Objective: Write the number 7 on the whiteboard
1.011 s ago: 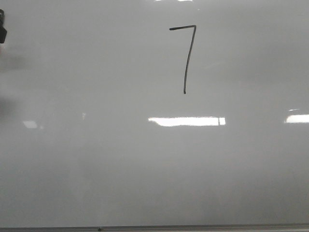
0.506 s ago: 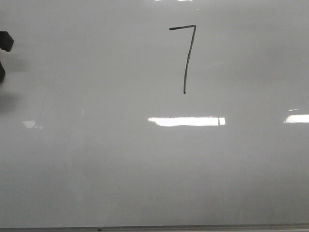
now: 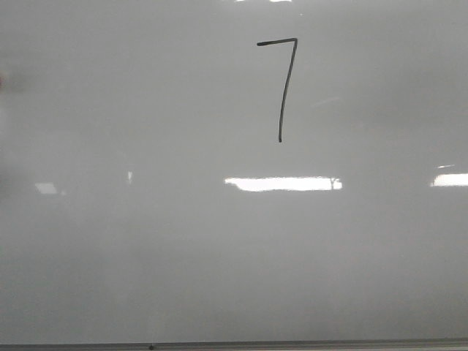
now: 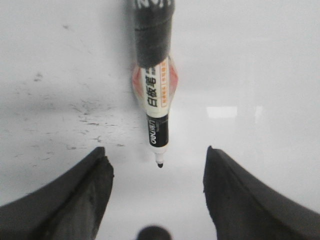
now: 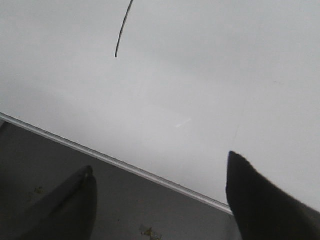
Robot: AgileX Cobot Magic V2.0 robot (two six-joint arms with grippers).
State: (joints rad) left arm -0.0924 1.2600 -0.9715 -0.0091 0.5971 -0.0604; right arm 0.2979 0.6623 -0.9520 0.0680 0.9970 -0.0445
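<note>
A thin black hand-drawn number 7 (image 3: 284,84) is completed high on the glossy pale whiteboard (image 3: 219,256). The left gripper (image 4: 156,192) is spread wide, the uncapped black-and-white marker (image 4: 154,95) ungrasped. The right gripper (image 5: 160,195) is spread, empty. Only withdrawal is judged to be required.

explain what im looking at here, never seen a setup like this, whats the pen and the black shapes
This is a two-armed robot with a camera on each wrist and one facing forward. The front view shows a whiteboard with the number 7 drawn on it; no arm appears there. In the left wrist view, the black shapes are the open left gripper, with a marker free of the arm, uncapped tip toward the board. The right wrist view shows the open, empty right gripper over the board's metal edge.
</note>
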